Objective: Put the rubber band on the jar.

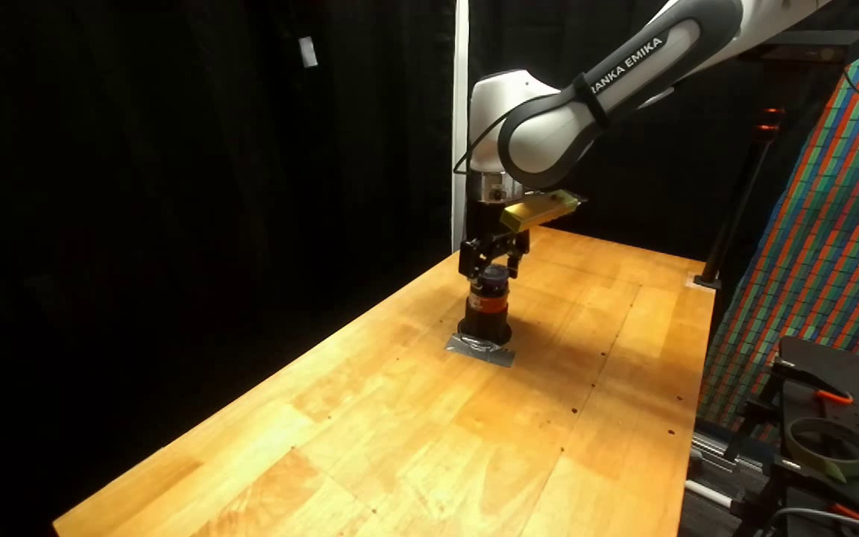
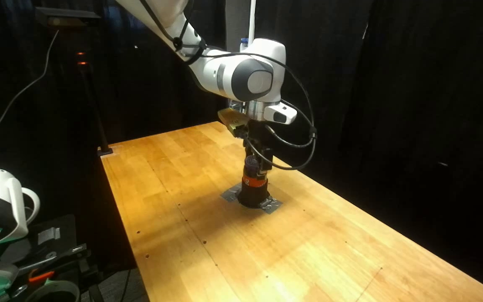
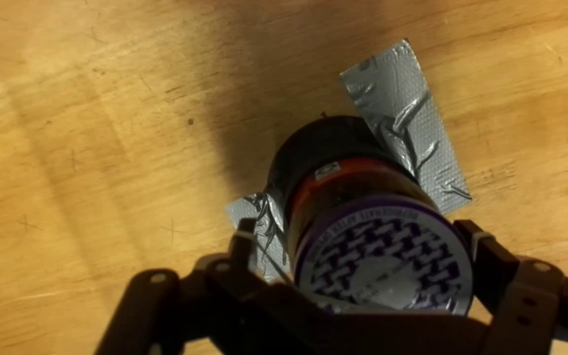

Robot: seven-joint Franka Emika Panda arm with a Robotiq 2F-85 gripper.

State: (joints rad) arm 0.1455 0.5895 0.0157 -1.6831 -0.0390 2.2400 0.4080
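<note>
The jar (image 1: 488,304) stands upright on the wooden table, with a purple lid, a red-orange middle and a dark base; it also shows in an exterior view (image 2: 254,182). In the wrist view the jar's lid (image 3: 387,281) fills the space between the fingers. My gripper (image 3: 358,237) points down, open, with one finger on each side of the lid. The right finger is very close to the lid; the left shows a gap. A thin pale rubber band (image 3: 476,241) loops round both fingertips, and a strand slants from the left finger over the lid. Its far part is hidden.
Grey tape (image 3: 407,113) fixes the jar's base to the table (image 1: 429,440). A black post (image 1: 735,209) stands at the table's edge. A side stand with a tape roll (image 1: 828,447) is beside the table. Dark curtains hang behind.
</note>
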